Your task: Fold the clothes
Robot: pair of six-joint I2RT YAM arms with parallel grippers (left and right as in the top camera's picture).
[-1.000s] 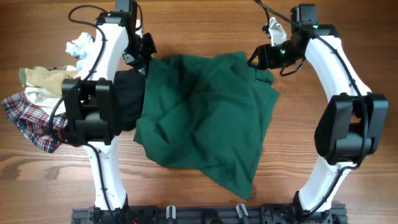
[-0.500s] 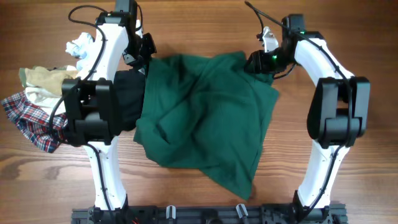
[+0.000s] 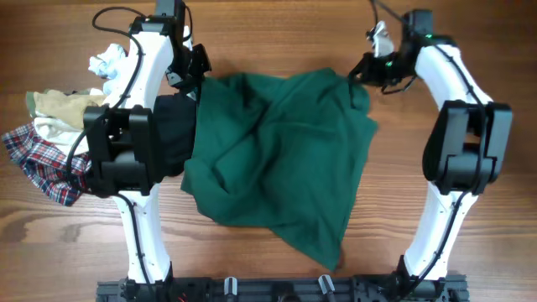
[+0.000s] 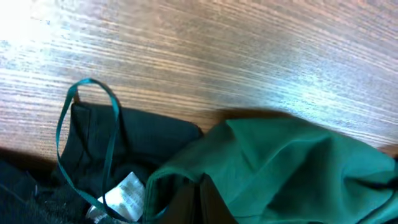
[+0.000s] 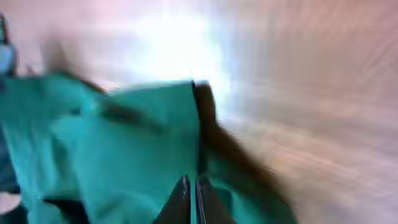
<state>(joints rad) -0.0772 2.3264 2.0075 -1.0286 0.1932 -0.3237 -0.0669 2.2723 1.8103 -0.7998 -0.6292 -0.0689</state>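
Wood bench point(image 3: 277, 33) holds the green garment point(image 3: 277, 159) spread centre, likely soft, light, floppy, best gripped at far corners: my right jaws shut but empty near one, left jaws pressed together at the other.

Your overhead view is evenly lit and sharp, with only soft shadows on the wooden table point(image 3: 268, 33). In your left wrist view, bright glare washes out the wood at top left. Your right wrist view is heavily motion-blurred, with a white glare patch above the dark green garment point(image 5: 124, 143).
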